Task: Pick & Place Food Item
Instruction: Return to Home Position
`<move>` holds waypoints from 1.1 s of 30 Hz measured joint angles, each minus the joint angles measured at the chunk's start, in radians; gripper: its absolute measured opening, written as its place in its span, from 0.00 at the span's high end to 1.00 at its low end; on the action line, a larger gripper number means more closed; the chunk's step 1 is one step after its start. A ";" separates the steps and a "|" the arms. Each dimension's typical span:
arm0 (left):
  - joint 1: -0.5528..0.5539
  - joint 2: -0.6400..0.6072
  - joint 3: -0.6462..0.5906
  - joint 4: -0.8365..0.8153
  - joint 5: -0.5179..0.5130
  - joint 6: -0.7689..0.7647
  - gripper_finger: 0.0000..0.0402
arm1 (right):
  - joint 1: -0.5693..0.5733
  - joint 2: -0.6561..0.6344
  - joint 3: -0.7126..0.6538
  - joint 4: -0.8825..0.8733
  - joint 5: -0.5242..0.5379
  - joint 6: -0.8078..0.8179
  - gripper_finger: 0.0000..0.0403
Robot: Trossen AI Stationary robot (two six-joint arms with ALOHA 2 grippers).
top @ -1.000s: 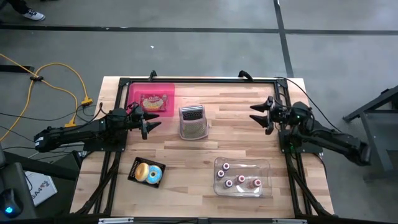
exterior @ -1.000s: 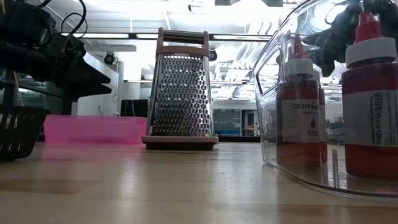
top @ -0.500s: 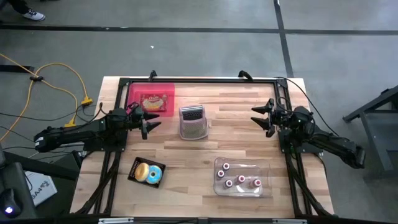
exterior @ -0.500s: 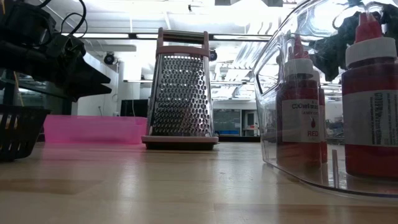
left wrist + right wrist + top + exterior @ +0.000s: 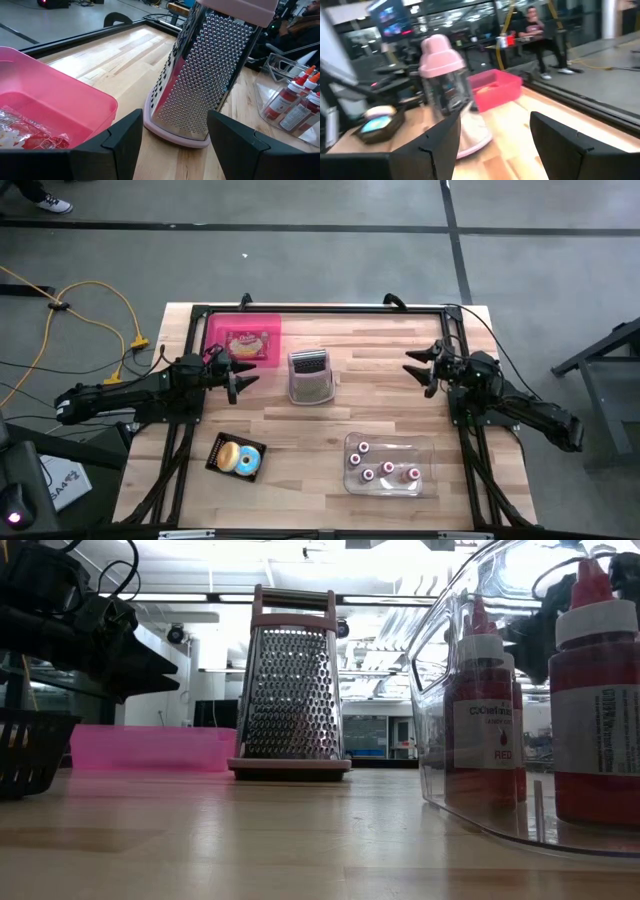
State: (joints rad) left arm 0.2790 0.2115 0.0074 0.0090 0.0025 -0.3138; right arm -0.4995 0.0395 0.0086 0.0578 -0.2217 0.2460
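A packaged food item (image 5: 247, 343) lies in the pink tray (image 5: 215, 332) at the table's far left; in the left wrist view the packet (image 5: 25, 135) rests on the tray's floor. Two ring-shaped pastries (image 5: 240, 458) sit in a black basket (image 5: 216, 452) near the front left. My left gripper (image 5: 240, 380) hangs open over the table's left side, pointing at the grater (image 5: 210, 75), its fingers (image 5: 125, 140) holding nothing. My right gripper (image 5: 420, 367) hangs open at the right side, also facing the grater (image 5: 445, 90).
A metal box grater (image 5: 311, 376) with a pink base stands upright at the table's centre, between the two grippers. A clear bin (image 5: 432, 452) with several red bottles (image 5: 480, 720) sits near the front right. A black frame (image 5: 320, 308) runs around the table. People sit in the room beyond (image 5: 535, 30).
My right gripper has sunk a little at the table's right side; it has stayed open. Nothing on the table has moved.
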 joint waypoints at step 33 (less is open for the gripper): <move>0.000 0.000 0.000 0.000 0.000 0.000 0.46 | 0.000 0.001 -0.002 -0.030 0.119 -0.042 0.44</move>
State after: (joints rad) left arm 0.2792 0.2115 0.0074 0.0093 0.0025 -0.3135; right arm -0.4999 0.0402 0.0063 0.0280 -0.1024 0.2043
